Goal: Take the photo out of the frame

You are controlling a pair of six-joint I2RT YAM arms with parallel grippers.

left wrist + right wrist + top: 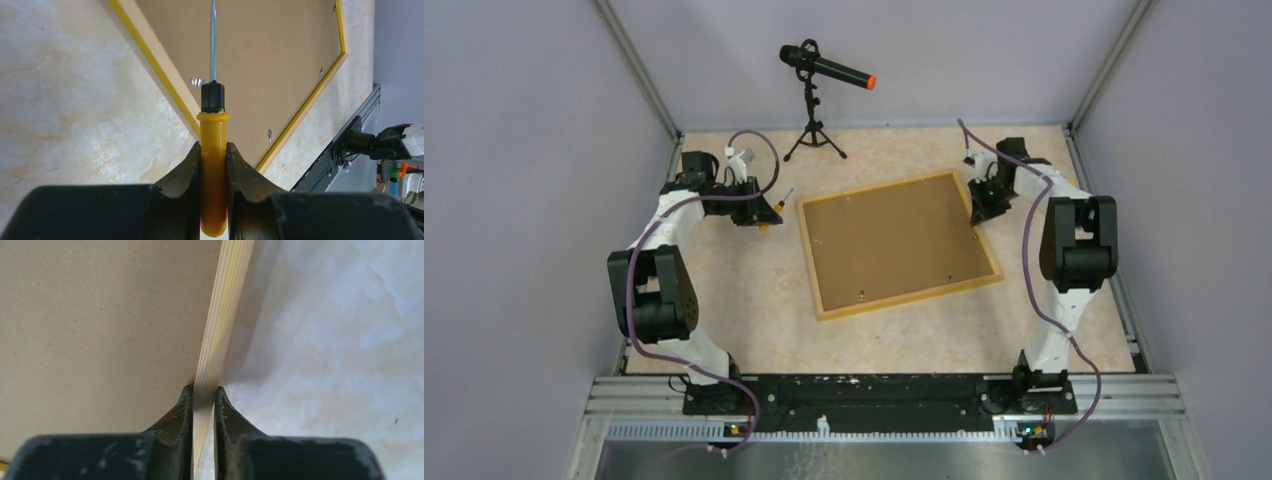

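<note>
The frame (894,243) lies face down mid-table, brown fibreboard back up, with a pale wood edge and small metal clips (197,81). The photo is hidden under the backing. My left gripper (764,215) is left of the frame and shut on a yellow-handled screwdriver (213,150); its metal shaft (213,40) points over the frame's back. My right gripper (980,215) is at the frame's right edge, about midway along, and shut on the pale wood edge (220,335).
A black microphone (829,67) with an orange tip stands on a small tripod (812,135) at the back, behind the frame. Grey walls enclose the table on three sides. The metal rail (884,395) with both arm bases runs along the near edge.
</note>
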